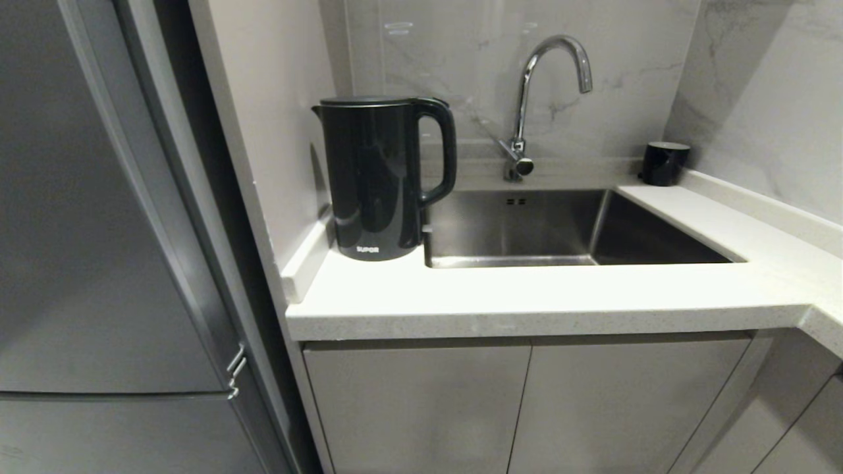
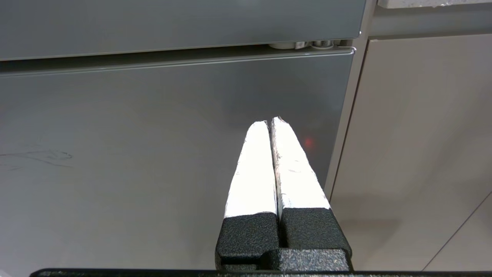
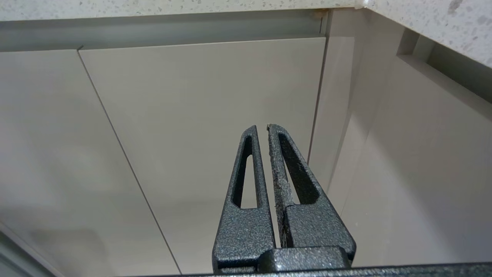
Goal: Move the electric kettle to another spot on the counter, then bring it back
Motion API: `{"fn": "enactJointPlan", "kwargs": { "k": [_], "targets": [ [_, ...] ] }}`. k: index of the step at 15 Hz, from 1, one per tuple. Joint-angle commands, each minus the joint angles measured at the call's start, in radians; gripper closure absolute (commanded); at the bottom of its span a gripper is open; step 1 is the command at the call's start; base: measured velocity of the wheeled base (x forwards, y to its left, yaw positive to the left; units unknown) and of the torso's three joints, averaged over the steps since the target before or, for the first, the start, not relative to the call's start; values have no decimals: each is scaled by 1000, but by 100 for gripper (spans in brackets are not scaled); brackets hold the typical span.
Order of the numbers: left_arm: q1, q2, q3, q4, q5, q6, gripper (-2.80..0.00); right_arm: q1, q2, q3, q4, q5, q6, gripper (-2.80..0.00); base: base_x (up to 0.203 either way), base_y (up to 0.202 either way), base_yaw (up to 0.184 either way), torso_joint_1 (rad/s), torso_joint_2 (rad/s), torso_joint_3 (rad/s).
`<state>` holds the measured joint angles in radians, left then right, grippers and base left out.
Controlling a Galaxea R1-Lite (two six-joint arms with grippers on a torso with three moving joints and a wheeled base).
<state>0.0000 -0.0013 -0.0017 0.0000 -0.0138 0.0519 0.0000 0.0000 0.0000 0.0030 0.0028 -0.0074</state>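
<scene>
The glossy black electric kettle point(image 1: 382, 178) stands upright on the white speckled counter point(image 1: 527, 296), in the left corner against the side wall, its loop handle turned toward the sink. Neither arm shows in the head view. My left gripper point(image 2: 270, 121) is shut with nothing in it, its white-wrapped fingers point(image 2: 253, 169) pressed together, low in front of a grey fridge door point(image 2: 153, 154). My right gripper point(image 3: 262, 126) is shut and empty too, pointing at grey cabinet doors point(image 3: 192, 115) below the counter edge point(image 3: 192, 7).
A steel sink point(image 1: 566, 227) with a chrome tap point(image 1: 527, 105) lies right of the kettle. A small black cup point(image 1: 664, 163) stands at the back right corner. A tall grey fridge point(image 1: 99, 230) fills the left side. The counter turns toward me at the right point(image 1: 816, 263).
</scene>
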Motion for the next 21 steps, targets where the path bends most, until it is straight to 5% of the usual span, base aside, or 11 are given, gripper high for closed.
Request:
{"fn": "enactJointPlan", "kwargs": {
  "k": [1,21],
  "targets": [
    [0,1,0,0,0,0,0,0,0,0,0,0,0,0,0,0,0,0,0,0],
    [0,1,0,0,0,0,0,0,0,0,0,0,1,0,0,0,0,0,0,0]
  ]
}}
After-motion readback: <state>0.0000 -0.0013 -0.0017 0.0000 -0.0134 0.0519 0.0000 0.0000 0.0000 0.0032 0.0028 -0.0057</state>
